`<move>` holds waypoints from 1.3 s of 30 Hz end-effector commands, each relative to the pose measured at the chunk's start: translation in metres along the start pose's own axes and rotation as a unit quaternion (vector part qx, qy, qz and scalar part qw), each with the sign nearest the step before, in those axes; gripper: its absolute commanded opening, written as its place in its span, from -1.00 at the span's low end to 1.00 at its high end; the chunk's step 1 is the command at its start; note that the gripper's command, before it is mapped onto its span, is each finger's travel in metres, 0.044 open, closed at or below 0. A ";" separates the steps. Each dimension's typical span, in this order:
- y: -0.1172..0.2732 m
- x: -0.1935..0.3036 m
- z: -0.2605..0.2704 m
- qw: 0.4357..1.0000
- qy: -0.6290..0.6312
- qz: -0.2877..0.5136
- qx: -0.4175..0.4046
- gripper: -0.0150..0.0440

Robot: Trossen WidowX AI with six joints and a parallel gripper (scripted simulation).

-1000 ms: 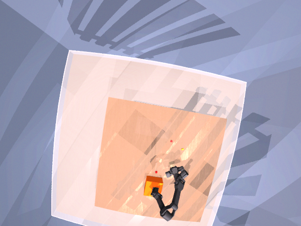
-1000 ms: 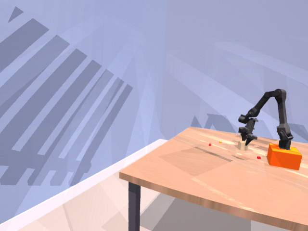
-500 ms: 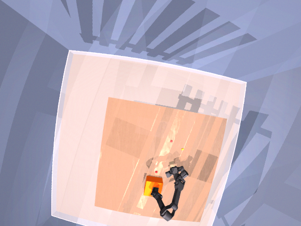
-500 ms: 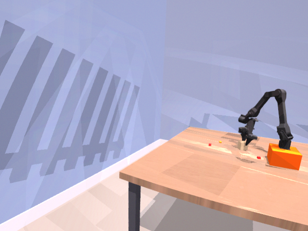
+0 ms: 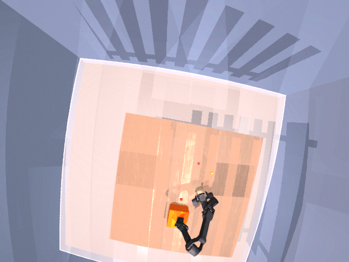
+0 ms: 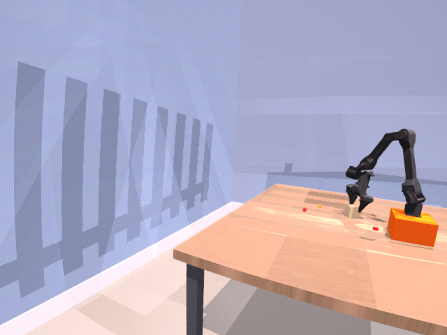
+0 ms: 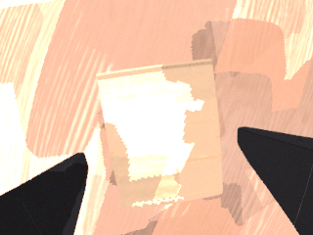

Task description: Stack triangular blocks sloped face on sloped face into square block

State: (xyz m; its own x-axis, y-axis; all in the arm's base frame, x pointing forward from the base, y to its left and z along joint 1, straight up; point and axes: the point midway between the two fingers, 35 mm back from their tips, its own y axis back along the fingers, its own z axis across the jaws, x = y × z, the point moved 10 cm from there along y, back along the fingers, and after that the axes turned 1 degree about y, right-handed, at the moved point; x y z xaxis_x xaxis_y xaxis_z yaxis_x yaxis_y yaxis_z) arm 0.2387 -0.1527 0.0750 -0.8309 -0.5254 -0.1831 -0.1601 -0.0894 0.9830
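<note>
The two triangular blocks show as one pale wooden, squarish block on the table. In the wrist view its top is nearly square, with a thin line along its far edge; the sloped faces are hidden, and I cannot tell how exactly the ends meet. My gripper is open, with one black finger at each side of the block. In the wrist view a gap shows between each fingertip and the block. The fingertips are low, close to the block; their exact height is hard to tell.
An orange box stands under the arm's base. A small red piece lies near it. Another red piece and a small yellow piece lie beyond the block.
</note>
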 end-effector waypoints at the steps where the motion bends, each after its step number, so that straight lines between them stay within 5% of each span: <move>1: 0.011 -0.001 -0.002 1.000 0.000 0.000 0.000 1.00; 9: 0.110 0.000 0.000 1.000 0.000 0.001 0.000 1.00; 39: 0.103 -0.001 -0.002 1.000 -0.002 0.002 0.002 1.00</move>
State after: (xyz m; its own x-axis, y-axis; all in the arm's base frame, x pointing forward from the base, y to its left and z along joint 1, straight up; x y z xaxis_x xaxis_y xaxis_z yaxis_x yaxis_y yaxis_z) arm 0.2238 -0.1633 0.1768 -0.8330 -0.5232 -0.1797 -0.1593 -0.0842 0.9836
